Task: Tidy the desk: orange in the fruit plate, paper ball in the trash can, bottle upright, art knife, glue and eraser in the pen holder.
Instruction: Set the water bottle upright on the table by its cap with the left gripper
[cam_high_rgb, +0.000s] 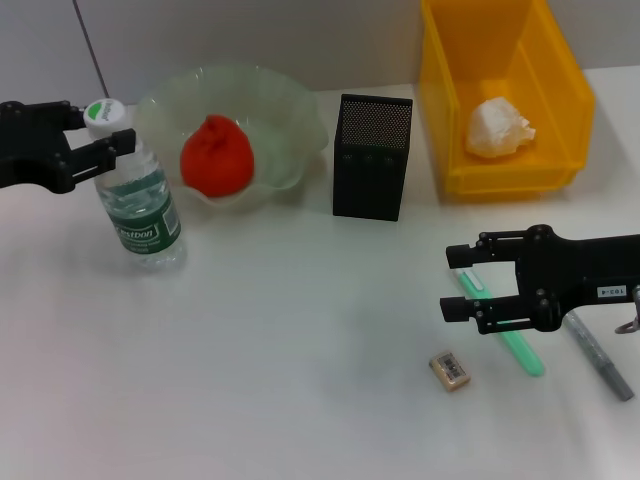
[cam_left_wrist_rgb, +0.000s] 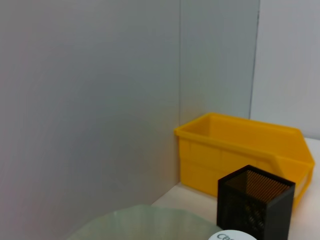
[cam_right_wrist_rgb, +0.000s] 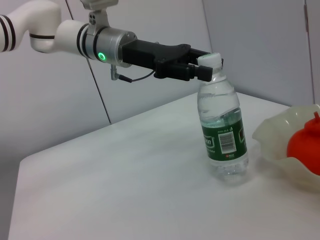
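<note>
Translucent pale-green ruffled fruit plate cut off by right wrist view's edge; grey pen-like stick partly hidden under black right gripper; small tan eraser label unreadable.

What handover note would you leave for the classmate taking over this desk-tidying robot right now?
Left claw: at the neck of the upright bottle, just under the cap; grip unclear.
Right claw: open, well above the green art knife.
Done: orange in fruit plate; paper ball in trash can. Bottle upright; unclear whether released yet.
Left: art knife, grey glue stick and eraser still lie on the desk; all go into the pen holder.
</note>
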